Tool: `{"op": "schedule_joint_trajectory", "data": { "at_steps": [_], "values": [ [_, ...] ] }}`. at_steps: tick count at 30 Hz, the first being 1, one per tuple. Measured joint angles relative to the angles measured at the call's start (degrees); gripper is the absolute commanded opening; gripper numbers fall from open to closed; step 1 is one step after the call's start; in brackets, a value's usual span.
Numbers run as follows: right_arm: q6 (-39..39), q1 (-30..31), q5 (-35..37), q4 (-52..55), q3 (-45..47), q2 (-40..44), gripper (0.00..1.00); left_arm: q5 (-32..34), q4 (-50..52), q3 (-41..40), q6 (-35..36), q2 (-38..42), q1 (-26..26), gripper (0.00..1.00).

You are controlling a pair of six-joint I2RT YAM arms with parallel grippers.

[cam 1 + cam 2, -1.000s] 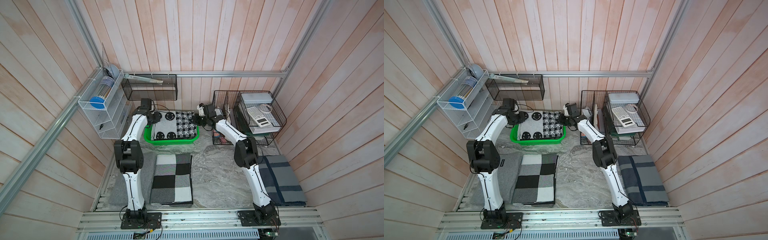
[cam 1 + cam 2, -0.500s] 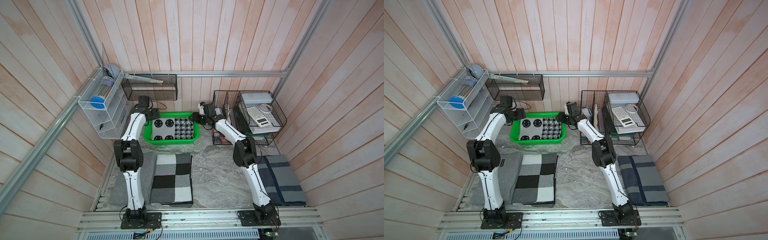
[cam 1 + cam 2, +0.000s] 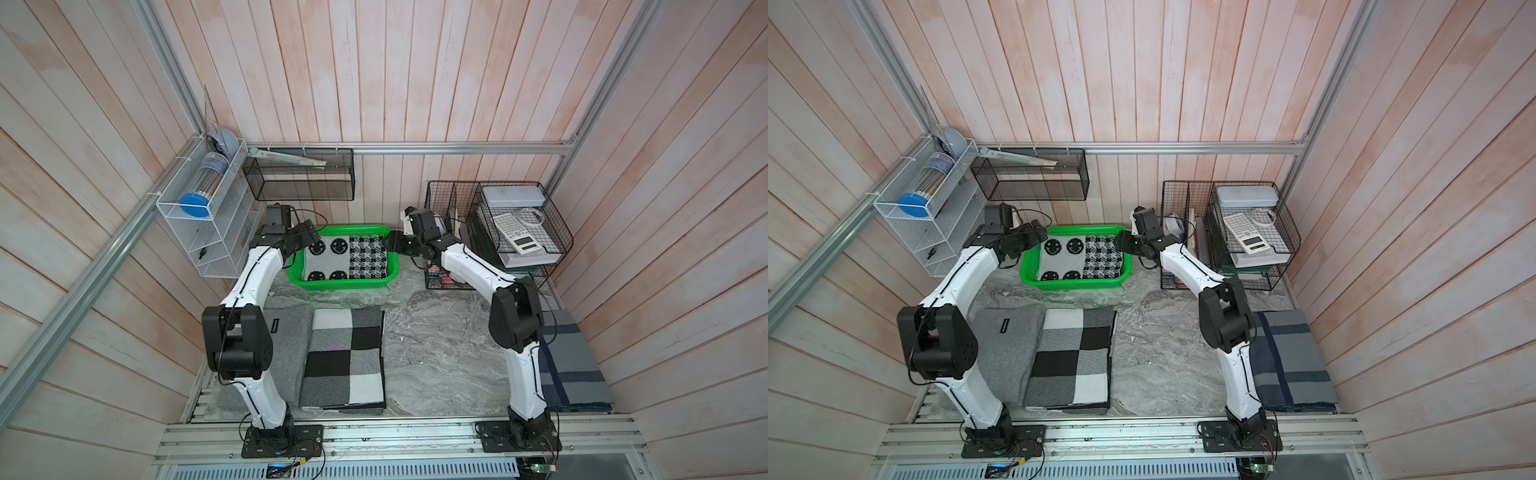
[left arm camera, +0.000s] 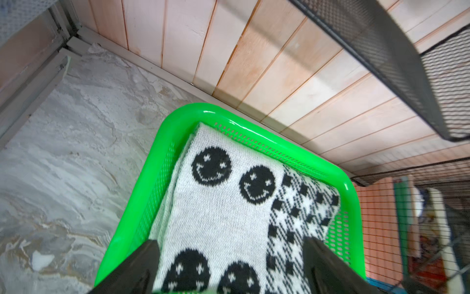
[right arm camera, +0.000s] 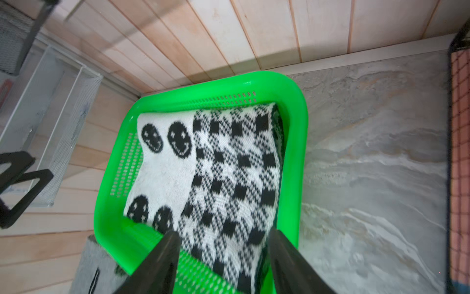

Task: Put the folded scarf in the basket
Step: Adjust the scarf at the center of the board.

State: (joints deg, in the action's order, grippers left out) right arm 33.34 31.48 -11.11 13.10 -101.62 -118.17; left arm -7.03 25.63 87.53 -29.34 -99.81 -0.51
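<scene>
Scarf (image 3: 347, 257) has dropped since a second ago, now flat inside basket (image 3: 340, 286), upper centre in a top view | my left pincer (image 3: 311, 237), my right pincer (image 3: 390, 245) both released, empty | scarf's long axis runs between them, equally near.

Black-and-white smiley-and-houndstooth scarf (image 3: 347, 257), green basket (image 3: 345, 284)

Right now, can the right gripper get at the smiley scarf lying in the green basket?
Probably yes. The right gripper hovers open at one end of the basket, and the scarf lies uncovered inside; nothing stands between them. The left gripper is at the opposite end.
</scene>
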Motion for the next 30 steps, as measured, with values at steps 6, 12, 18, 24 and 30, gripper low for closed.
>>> {"op": "schedule_joint_trajectory", "data": {
  "at_steps": [6, 12, 18, 24, 30],
  "values": [
    [4.2, 1.8, 3.0, -9.2, 22.9, 15.4, 0.64, -0.9, -7.5, -16.9, -7.2, 13.3, 1.1, 0.93],
    [8.5, 6.2, 4.9, -12.1, 36.6, 17.3, 0.64, -0.5, -8.2, -28.9, -9.9, 21.0, 5.9, 0.93],
    [10.2, 11.9, 4.3, -13.6, 38.6, 13.4, 0.64, 0.6, -6.9, -39.8, -12.5, 29.2, 8.3, 0.93],
    [9.9, 13.7, 2.5, -13.6, 34.7, 6.5, 0.64, 2.2, -6.6, -47.5, -14.5, 35.2, 8.8, 0.93],
    [9.8, 13.8, 1.8, -13.6, 32.5, 3.8, 0.6, 3.9, -6.3, -50.3, -15.8, 35.3, 8.8, 0.93]
  ]
}}
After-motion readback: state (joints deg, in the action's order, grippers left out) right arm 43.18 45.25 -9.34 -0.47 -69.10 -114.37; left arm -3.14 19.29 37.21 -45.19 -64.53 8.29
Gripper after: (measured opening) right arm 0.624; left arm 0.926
